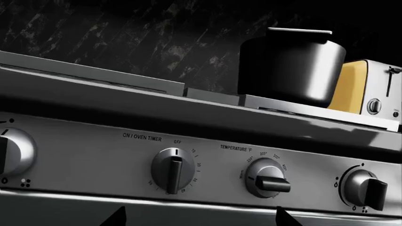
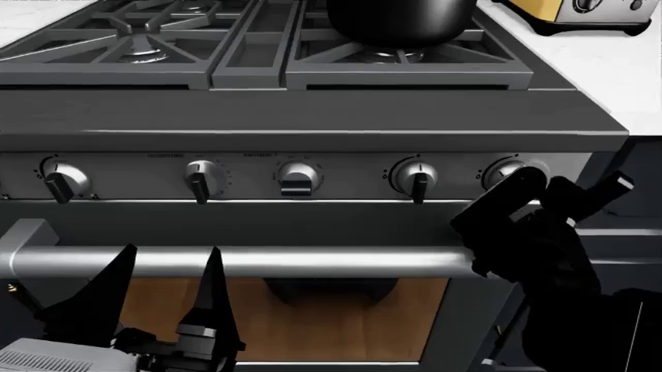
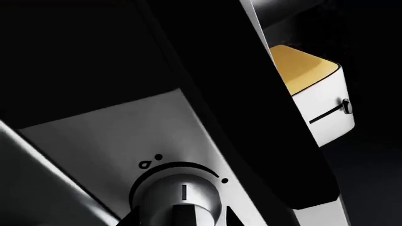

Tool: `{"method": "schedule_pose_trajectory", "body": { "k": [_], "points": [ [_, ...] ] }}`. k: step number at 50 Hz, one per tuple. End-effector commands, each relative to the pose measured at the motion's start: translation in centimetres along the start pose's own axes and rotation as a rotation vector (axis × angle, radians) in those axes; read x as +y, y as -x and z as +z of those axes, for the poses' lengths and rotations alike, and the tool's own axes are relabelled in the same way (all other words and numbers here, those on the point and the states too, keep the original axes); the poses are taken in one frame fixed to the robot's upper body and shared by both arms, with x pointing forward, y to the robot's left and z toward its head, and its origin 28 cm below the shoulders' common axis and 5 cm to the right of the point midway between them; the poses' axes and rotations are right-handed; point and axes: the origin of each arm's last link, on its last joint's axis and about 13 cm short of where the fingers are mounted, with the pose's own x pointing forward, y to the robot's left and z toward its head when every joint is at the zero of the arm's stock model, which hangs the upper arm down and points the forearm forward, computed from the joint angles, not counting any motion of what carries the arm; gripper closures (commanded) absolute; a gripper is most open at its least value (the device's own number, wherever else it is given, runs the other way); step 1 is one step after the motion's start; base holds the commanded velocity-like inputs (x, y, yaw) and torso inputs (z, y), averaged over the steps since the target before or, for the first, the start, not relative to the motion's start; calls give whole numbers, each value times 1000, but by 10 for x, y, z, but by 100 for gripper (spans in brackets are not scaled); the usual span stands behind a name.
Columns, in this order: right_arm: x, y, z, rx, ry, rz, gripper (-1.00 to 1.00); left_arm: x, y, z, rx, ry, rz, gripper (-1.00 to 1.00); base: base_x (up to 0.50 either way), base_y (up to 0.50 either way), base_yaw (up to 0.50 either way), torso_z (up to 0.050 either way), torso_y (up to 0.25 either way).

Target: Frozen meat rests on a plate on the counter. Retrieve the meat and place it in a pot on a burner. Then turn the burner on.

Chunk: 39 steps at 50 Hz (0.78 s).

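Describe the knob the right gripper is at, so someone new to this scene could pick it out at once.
Start at the stove's front control panel, below the black pot on the right-hand burner. Five knobs run along it; this knob is the one at the far right end, nearest the white counter. Unlike its four neighbours, which stand unobstructed, it is partly hidden behind the right gripper.

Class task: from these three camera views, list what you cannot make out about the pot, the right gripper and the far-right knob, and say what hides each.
- Pot: head view's top edge cuts off its rim, so contents unseen; left wrist view looks from below.
- Right gripper: its dark fingertips blend into the dark oven in head view; open or shut unclear.
- Far-right knob: right wrist view's bottom edge crops it.
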Motion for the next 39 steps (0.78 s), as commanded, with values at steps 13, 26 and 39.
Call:
{"method": "schedule_pose_trajectory", "body": {
  "k": [13,26,39],
  "points": [
    [-25,15,32,-223,-69,-218,-100,0,0,1,-2,0,-1,-100,-2,1,2,1,5],
    [-23,16,33,-210,-90,-210,-100,1,-1,1,-3,-1,-1,-100,0,0,0,2,5],
    [-23,17,33,-206,-90,-209,-100,1,-1,0,-3,-1,-3,-100,0,0,0,0,0]
  ]
}}
